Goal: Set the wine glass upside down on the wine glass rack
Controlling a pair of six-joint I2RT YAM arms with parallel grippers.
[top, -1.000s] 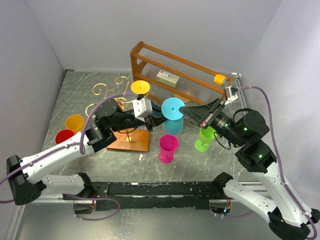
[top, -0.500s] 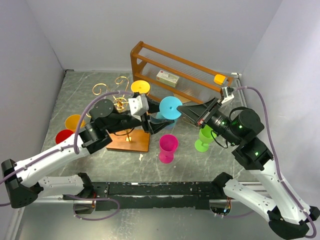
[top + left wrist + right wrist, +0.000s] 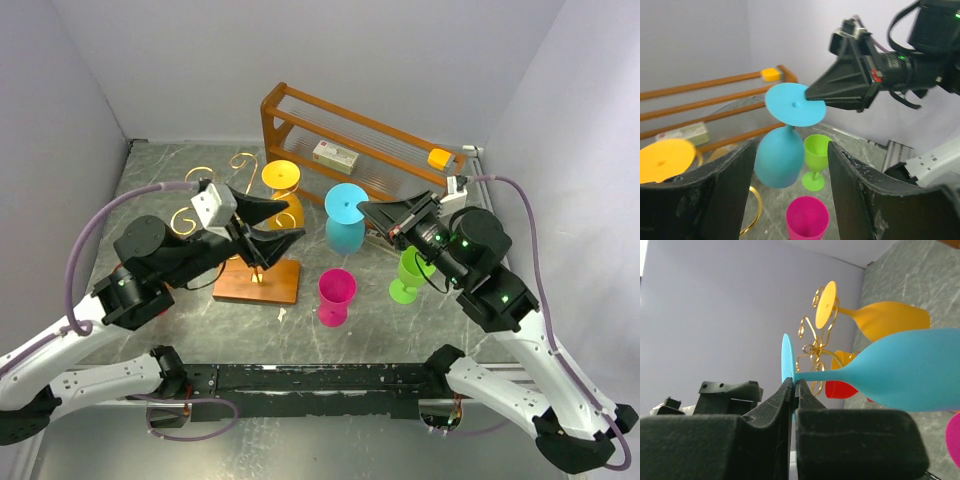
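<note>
Right hand (image 3: 366, 211) pinches the blue wine glass (image 3: 345, 238) inverted above the grey marbled table (image 3: 160, 180), between pale walls (image 3: 300, 50).

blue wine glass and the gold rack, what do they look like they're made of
The blue wine glass looks like plastic: opaque, even colour, soft matte sheen, not see-through. The wine glass rack is thin gold wire, probably metal, curled into shiny scrolls, on a flat brown base that looks like wood.

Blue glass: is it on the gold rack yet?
Not yet. An orange glass already looks hung upside down on the wine glass rack. The right gripper holds the blue glass upside down by the edge of its foot, in the air. Still to do: hooking it on; the left gripper is open.
</note>
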